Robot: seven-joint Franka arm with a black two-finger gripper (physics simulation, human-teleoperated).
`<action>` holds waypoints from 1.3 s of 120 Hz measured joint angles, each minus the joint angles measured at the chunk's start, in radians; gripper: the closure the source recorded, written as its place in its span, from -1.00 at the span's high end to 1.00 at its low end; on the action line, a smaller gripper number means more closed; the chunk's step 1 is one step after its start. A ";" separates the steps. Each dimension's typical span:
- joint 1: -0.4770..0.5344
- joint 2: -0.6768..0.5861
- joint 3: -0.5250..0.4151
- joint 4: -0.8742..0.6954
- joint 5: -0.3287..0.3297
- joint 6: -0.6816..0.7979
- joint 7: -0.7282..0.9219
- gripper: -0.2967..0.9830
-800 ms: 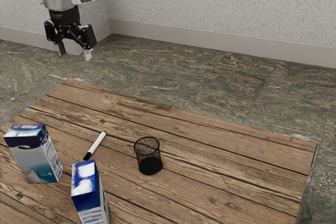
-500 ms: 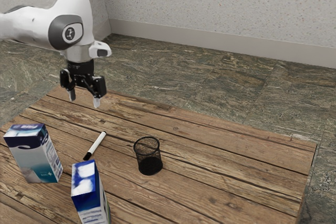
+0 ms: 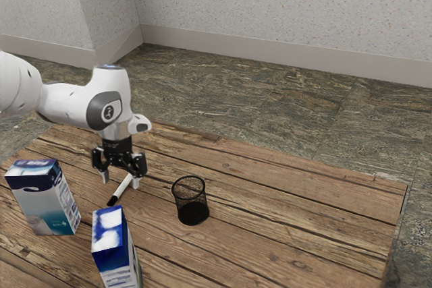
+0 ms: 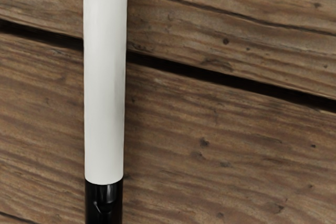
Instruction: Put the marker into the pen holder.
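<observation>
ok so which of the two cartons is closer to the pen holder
The bright blue carton at the exterior view's lower edge. The other carton, with a navy band, stands farther from the pen holder, toward the exterior view's left.

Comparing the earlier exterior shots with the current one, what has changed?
The gripper has come down and toward the exterior view's right, and now stands low at the marker, its fingers apart. Nothing was taken hold of or let go. The marker, the black mesh pen holder, the left carton and the right carton stayed put.
</observation>
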 joint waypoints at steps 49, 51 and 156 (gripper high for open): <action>0.005 0.161 0.042 0.119 -0.008 0.074 0.057 0.53; 0.005 0.162 0.042 0.119 -0.008 0.075 0.060 0.53; 0.001 0.170 0.041 0.124 0.009 0.088 0.113 -0.57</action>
